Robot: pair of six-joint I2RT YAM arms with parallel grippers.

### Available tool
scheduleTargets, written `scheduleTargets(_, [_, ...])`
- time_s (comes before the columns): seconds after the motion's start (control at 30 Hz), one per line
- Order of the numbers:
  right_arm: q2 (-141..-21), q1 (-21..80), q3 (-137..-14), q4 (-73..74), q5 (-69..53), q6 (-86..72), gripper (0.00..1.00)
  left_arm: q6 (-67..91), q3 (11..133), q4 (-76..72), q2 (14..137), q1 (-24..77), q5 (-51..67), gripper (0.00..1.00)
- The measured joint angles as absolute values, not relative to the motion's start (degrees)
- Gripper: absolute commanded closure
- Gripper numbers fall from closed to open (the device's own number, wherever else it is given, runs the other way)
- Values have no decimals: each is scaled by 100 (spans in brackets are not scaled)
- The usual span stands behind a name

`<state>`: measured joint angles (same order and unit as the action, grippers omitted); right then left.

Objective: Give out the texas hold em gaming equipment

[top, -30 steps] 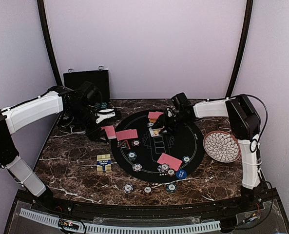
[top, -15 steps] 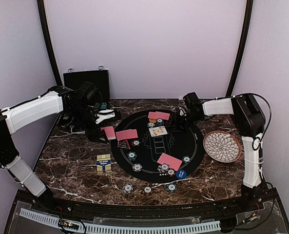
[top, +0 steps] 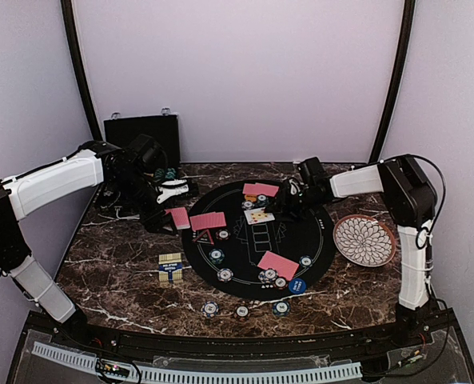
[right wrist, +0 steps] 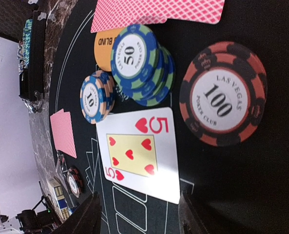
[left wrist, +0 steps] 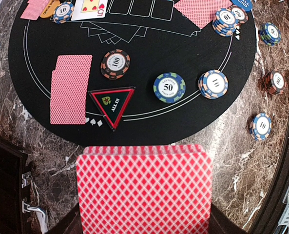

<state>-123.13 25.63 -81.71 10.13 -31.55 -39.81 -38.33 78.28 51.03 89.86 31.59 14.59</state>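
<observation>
My left gripper (top: 166,214) is shut on a stack of red-backed cards (left wrist: 144,190), held over the marble just off the left rim of the black round mat (top: 316,228). The stack hides its fingers. My right gripper (right wrist: 140,197) is open and empty, low over a face-up five of hearts (right wrist: 139,156) that lies flat on the mat (top: 259,216). Around that card are a 100 chip (right wrist: 223,100), a 50 chip stack (right wrist: 137,58), a 10 chip stack (right wrist: 96,100), an orange blind button (right wrist: 104,46) and red-backed cards (right wrist: 159,12).
More red-backed cards (top: 208,222) (top: 277,264), chips and a blue button (top: 297,285) lie on the mat. Three chip stacks (top: 241,311) sit on the marble in front. A petal plate (top: 364,240) stands right, a black case (top: 141,130) back left, a chip tray (top: 173,182) beside it.
The right gripper let the five of hearts down flat on the mat, drew back to the right, then came a little back toward it. The left arm has not moved.
</observation>
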Motion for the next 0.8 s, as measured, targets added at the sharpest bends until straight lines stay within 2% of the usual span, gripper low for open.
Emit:
scheduleTargets(0.4, [-11749, 2683, -7507, 1293, -3094, -3920, 45, -3833, 7828, 5105, 8986, 3159, 1496, 100])
scheduleTargets(0.8, [-11085, 3612, -6630, 1529, -3039, -3798, 47, -3833, 7828, 5107, 8986, 3159, 1542, 100])
